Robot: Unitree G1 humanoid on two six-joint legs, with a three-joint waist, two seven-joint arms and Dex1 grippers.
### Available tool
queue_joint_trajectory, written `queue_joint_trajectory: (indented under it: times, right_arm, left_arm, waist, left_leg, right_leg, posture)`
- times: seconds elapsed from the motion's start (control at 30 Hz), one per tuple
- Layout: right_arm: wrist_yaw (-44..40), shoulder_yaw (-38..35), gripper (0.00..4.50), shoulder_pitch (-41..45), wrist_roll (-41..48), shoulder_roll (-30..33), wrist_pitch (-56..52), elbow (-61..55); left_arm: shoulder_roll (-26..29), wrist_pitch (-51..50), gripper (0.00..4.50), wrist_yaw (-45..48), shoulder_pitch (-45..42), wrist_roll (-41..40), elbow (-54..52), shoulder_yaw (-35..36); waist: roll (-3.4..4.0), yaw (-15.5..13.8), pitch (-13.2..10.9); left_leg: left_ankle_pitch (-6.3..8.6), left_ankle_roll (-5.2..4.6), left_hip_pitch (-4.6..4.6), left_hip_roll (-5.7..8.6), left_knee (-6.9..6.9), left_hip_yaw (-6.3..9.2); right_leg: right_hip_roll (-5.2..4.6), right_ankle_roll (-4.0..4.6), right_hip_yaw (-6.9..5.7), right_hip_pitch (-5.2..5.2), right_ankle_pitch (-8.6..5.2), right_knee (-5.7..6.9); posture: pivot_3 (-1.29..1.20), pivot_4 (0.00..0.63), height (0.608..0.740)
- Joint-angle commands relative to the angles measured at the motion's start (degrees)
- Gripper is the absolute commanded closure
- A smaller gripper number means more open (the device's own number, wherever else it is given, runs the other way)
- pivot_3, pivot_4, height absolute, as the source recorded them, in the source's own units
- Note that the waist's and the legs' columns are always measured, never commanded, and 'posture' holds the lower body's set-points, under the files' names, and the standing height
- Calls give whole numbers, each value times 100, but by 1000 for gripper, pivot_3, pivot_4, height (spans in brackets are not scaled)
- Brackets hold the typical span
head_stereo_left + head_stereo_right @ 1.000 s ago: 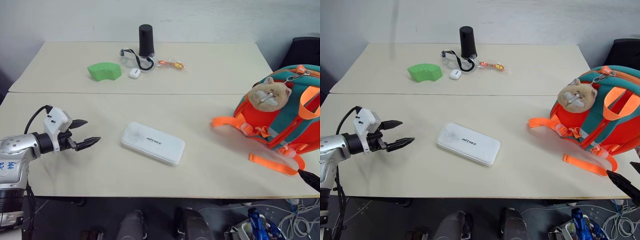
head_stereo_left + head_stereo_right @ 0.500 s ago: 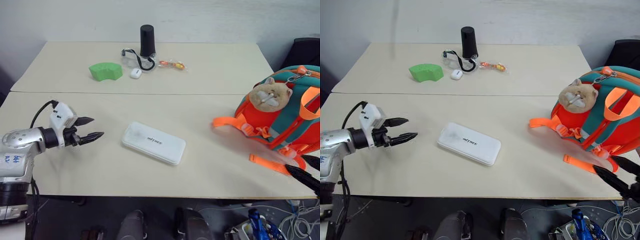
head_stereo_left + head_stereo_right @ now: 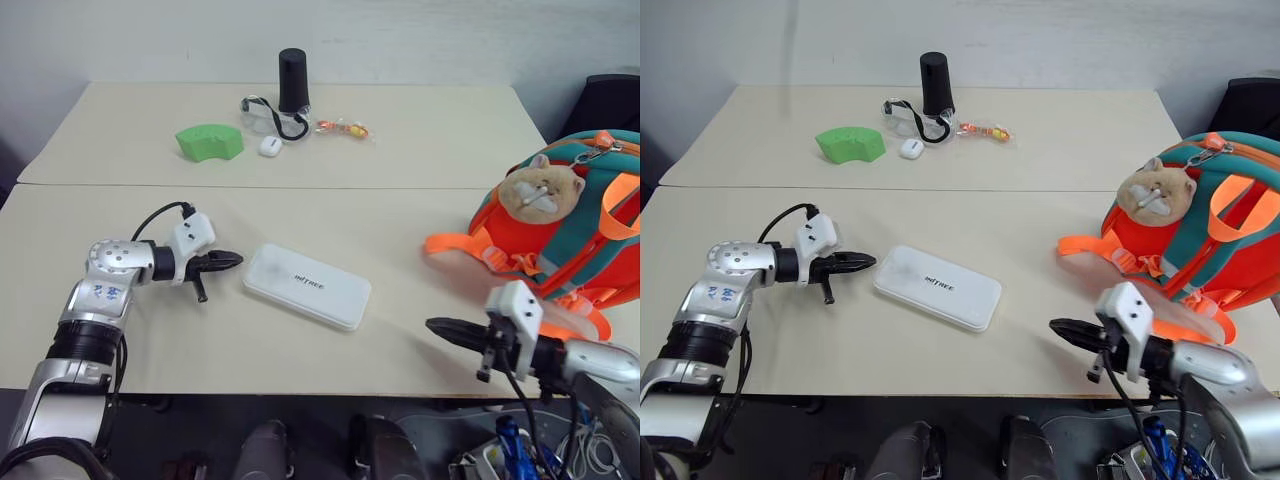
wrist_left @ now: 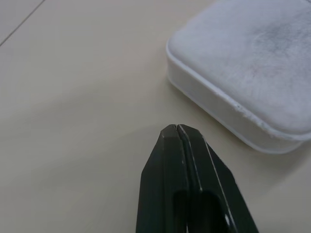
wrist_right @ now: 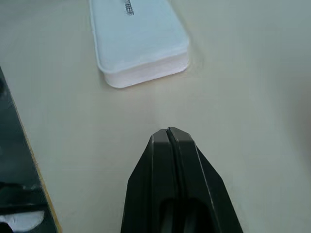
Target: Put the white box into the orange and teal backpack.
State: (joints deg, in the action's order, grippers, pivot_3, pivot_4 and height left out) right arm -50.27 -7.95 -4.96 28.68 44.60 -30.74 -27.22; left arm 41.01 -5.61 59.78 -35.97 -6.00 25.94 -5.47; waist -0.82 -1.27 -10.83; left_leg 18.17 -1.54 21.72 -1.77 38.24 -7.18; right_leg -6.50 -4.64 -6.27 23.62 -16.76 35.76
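Both pincers closed up from wide-open within the last sec and swung in toward the white box [image 3: 306, 286] from opposite ends. Left pincer [image 3: 228, 260] fully shut, nothing held, tip just beside the box's left end, not touching per left wrist view. Right pincer [image 3: 443, 328] also fully shut and empty, near the box's right end but apart from it, a stretch of bare table [image 3: 400, 230] between. Box lay flat, mid-table on the front half, lettering up, not yet lifted. Reads as a two-sided squeeze or push w/ closed tips rather than a pinch, probably because the box is too wide for either pincer; task at approach stage only. Orange and teal backpack [image 3: 560, 235] stood at the table's right edge, plush hamster toy [image 3: 540, 190] on its front, orange straps [image 3: 455, 243] spread on the table toward the box; opening not visible, so can't tell if unzipped. Straps lay near the right arm's path, snag risk. Far half of the table: green block [image 3: 209, 141], black cylinder [image 3: 292, 80], goggles [image 3: 262, 117], small white case [image 3: 269, 146], orange wrapped item [image 3: 343, 128], all well apart from the work.
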Motion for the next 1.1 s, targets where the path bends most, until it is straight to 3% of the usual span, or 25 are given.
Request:
queue_joint_trajectory:
  times: [0.03, 0.27, 0.57, 0.97, 1.1]
  right_arm:
    - [308, 400, 4500, 365, -560, -70, 168, 372]
    - [386, 876, 4500, 852, -931, -297, 270, 814]
    - [520, 900, 4500, 1106, -1145, -449, 447, 1143]
    - [510, 934, 4500, 1253, -1299, -474, 666, 1395]
    - [439, 966, 4500, 1236, -1348, -460, 739, 1424]
  left_arm:
    - [-20, 53, 4487, 116, -131, 36, 27, 6]
    - [-141, -293, 4487, 477, 145, -155, -640, -60]
    - [-34, -1127, 4487, 681, 917, -402, -2080, -74]
    - [-3, -2197, 4487, 288, 1140, -823, -2356, 349]
    - [46, -3438, 3616, 294, 879, -1358, -2053, 629]
  waist:
    - [-1, 11, 0]
    - [-1, 10, 0]
    - [-1, 19, 0]
    - [-1, 32, 0]
    - [-1, 47, 0]
  left_leg:
    - [0, -1, 0, -1, 2, 0]
    - [-5, 0, 1, -3, 5, -1]
    - [-7, 0, 0, -4, 10, 1]
    - [-7, 0, 0, -5, 9, 7]
    - [-8, 1, 1, -5, 9, 8]
  right_leg:
    - [-1, -2, 1, -1, 1, 0]
    - [-2, -3, 0, 2, 1, 9]
    - [-5, -2, 14, 1, 1, 12]
    - [-8, -2, 23, -1, 1, 11]
    - [-6, -1, 21, -2, 1, 13]
  posture:
    - [0, 150, 740]
    - [0, 150, 740]
    - [0, 150, 740]
    - [0, 150, 740]
    - [0, 150, 740]
